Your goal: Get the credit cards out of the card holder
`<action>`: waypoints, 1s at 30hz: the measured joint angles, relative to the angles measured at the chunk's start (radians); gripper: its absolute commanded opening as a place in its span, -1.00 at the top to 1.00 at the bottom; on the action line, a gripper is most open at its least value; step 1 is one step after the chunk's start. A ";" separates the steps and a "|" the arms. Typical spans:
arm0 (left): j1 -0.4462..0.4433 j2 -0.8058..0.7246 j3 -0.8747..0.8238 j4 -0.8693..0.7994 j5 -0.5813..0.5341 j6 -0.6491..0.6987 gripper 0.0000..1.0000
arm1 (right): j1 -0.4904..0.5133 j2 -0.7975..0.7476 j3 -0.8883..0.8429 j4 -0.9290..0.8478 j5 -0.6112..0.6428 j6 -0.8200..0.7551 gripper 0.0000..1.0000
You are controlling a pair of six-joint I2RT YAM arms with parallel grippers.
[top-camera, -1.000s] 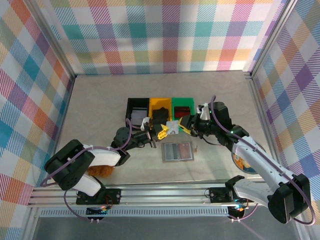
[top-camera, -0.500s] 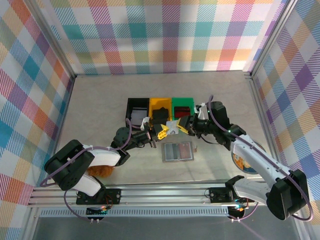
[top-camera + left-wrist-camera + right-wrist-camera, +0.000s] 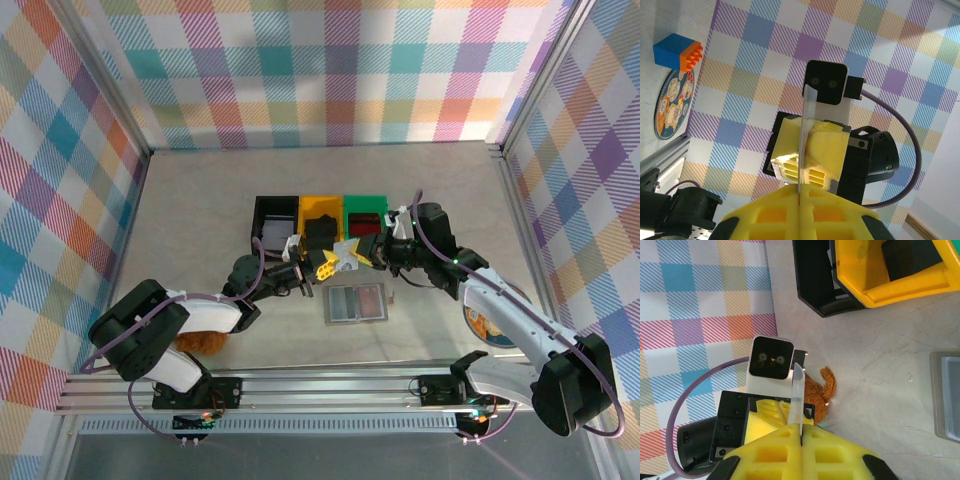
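The card holder lies open on the table, with a reddish credit card in its right panel. Above it, a pale credit card hangs in the air between both grippers. My left gripper is shut on its left end and my right gripper is shut on its right end. The left wrist view has this card edge-on, pinched in the left gripper, with the right fingers closed on it beyond. From the right wrist the card rises out of the shut right gripper.
Black, yellow and green bins stand in a row just behind the grippers. A round patterned plate lies to the right. A brown plush toy sits by the left arm. A blue and orange block lies beyond the plate.
My right gripper has moved slightly left and closed its fingers on the card that the left gripper holds. The left arm has stayed where it was.
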 measured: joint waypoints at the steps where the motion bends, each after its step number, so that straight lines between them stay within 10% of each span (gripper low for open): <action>1: 0.000 0.000 0.000 0.000 0.001 0.004 0.68 | 0.000 -0.002 0.000 -0.001 0.002 -0.002 0.99; 7: 0.006 0.000 0.000 0.002 0.008 0.006 -0.01 | 0.000 -0.014 0.000 -0.048 0.037 -0.002 1.00; 14: 0.029 -0.047 0.000 -0.080 0.051 0.057 -0.17 | 0.003 -0.062 0.064 -0.241 0.219 0.024 1.00; 21: -0.006 -0.387 0.267 -1.005 0.002 0.587 -0.38 | 0.011 -0.020 0.262 -0.515 0.448 0.113 1.00; 30: -0.112 -0.423 0.472 -1.622 -0.188 1.092 -0.40 | 0.063 0.120 0.396 -0.645 0.599 0.124 1.00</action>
